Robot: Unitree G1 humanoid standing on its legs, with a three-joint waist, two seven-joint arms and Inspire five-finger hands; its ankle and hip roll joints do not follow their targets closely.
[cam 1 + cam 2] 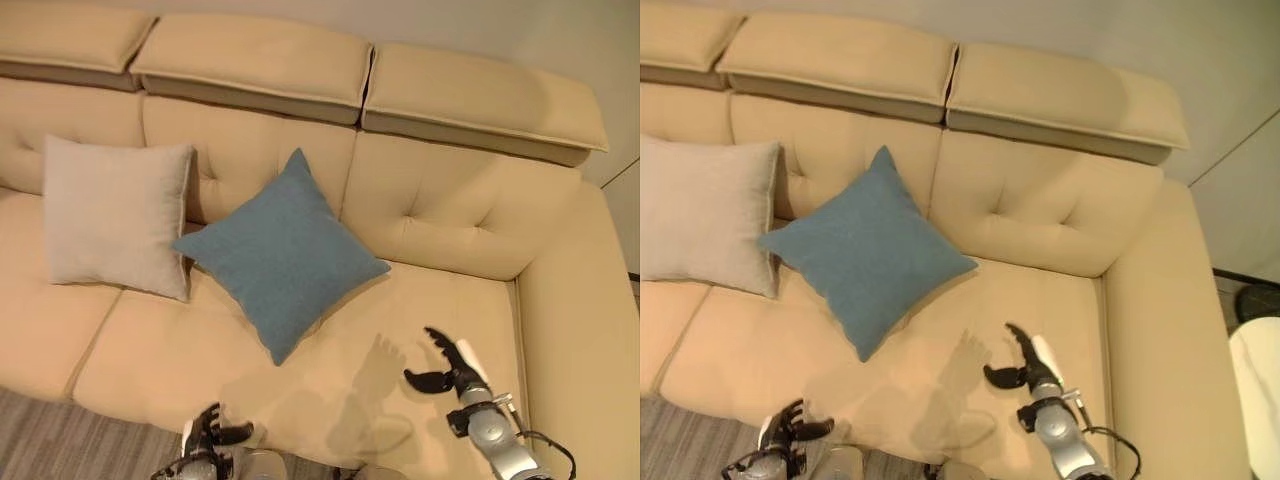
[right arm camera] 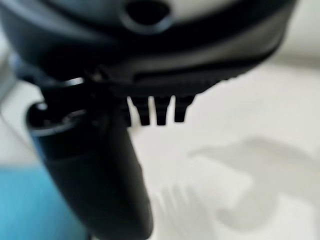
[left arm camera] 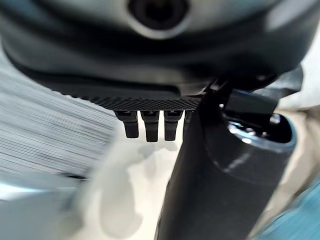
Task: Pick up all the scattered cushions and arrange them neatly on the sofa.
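Across nearly the whole scene stretches a tan sofa point(image 1: 440, 300) with a tufted backrest and three padded headrests along its top, its armrest running down the robot's right side; a pale wall rises behind it and a strip of grey striped carpet point(image 1: 50, 440) lies before its front edge. On the seat, a beige cushion point(image 1: 115, 215) stands upright against the backrest toward the left, and just beside it a blue cushion point(image 1: 280, 250) leans on the backrest, turned on its corner like a diamond, its left point touching or overlapping the beige one. Over the bare seat to the right hovers the right hand point(image 1: 445, 368), fingers loosely spread and holding nothing. At the sofa's front edge sits the left hand point(image 1: 212, 432), fingers relaxed and empty
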